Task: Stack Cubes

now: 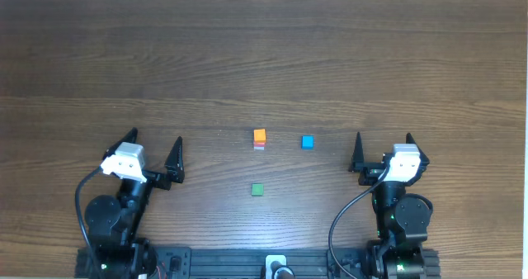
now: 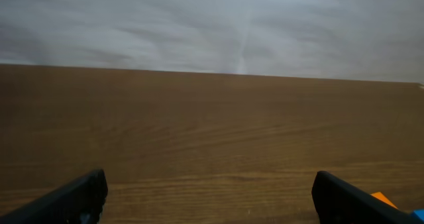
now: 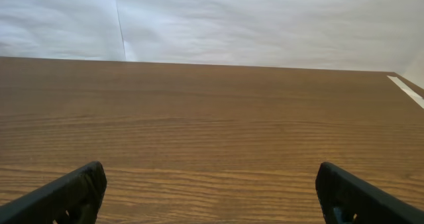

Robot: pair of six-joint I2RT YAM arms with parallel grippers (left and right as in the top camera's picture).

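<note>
An orange cube (image 1: 260,135) sits on top of a red cube (image 1: 260,146) near the middle of the wooden table (image 1: 264,56). A blue cube (image 1: 308,141) lies just to its right and a green cube (image 1: 257,190) lies nearer the front. My left gripper (image 1: 153,153) rests open at the left, well apart from the cubes. My right gripper (image 1: 383,148) rests open at the right, a short way from the blue cube. A corner of the orange cube (image 2: 383,199) shows beside my left gripper's finger (image 2: 351,201) in the left wrist view.
Bare wood stretches across the far half of the table. A white wall (image 3: 265,25) stands behind the table's far edge. Both arm bases (image 1: 115,229) sit at the front edge.
</note>
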